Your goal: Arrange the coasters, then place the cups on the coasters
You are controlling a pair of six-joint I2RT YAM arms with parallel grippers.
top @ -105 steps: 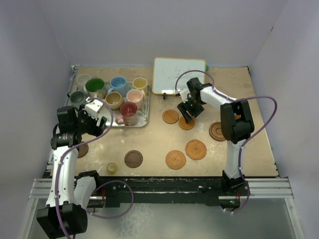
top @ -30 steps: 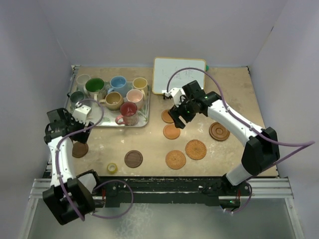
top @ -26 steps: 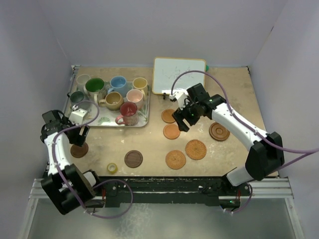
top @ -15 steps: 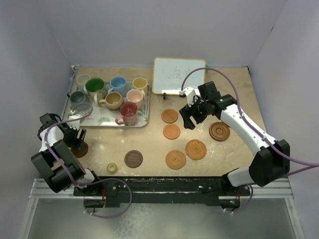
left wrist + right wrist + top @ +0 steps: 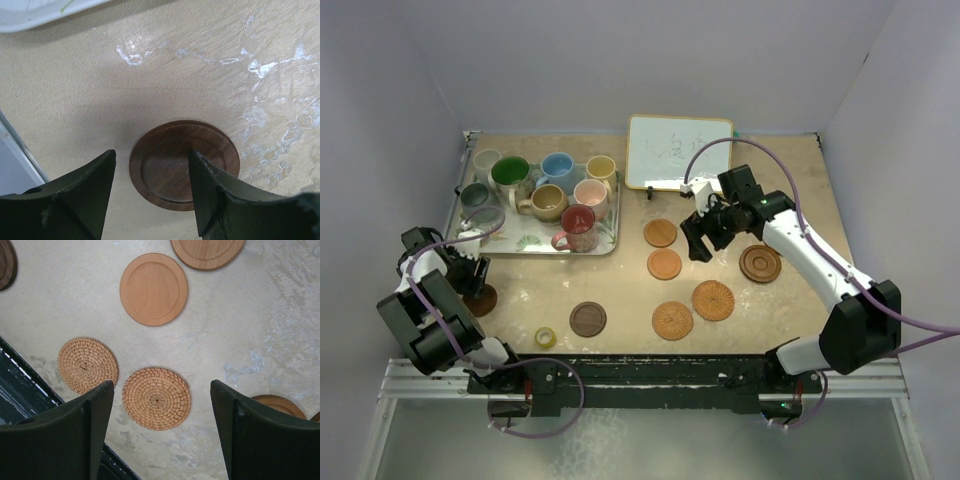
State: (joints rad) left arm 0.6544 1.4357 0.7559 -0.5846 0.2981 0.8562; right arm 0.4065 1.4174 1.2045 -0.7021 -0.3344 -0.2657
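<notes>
My left gripper [image 5: 470,281] is low at the table's left edge, open, its jaws astride the left part of a brown wood coaster [image 5: 172,175]; the right finger [image 5: 210,195] overlaps the disc. My right gripper [image 5: 698,246] hangs open and empty above the table, with two woven coasters [image 5: 156,398] [image 5: 88,365] below it. Two light wood coasters [image 5: 660,233] [image 5: 665,264], a ringed one [image 5: 760,263] and a dark one [image 5: 588,319] lie flat nearby. The cups [image 5: 578,222] stand together on the tray [image 5: 535,244].
A small whiteboard [image 5: 678,150] leans at the back centre. A yellow tape roll [image 5: 545,338] lies near the front edge, left of the dark coaster. The side wall stands close to my left arm.
My left gripper has dropped to the brown coaster at the left edge and its jaws have narrowed. My right gripper rose from the wood coasters, then stayed still.
</notes>
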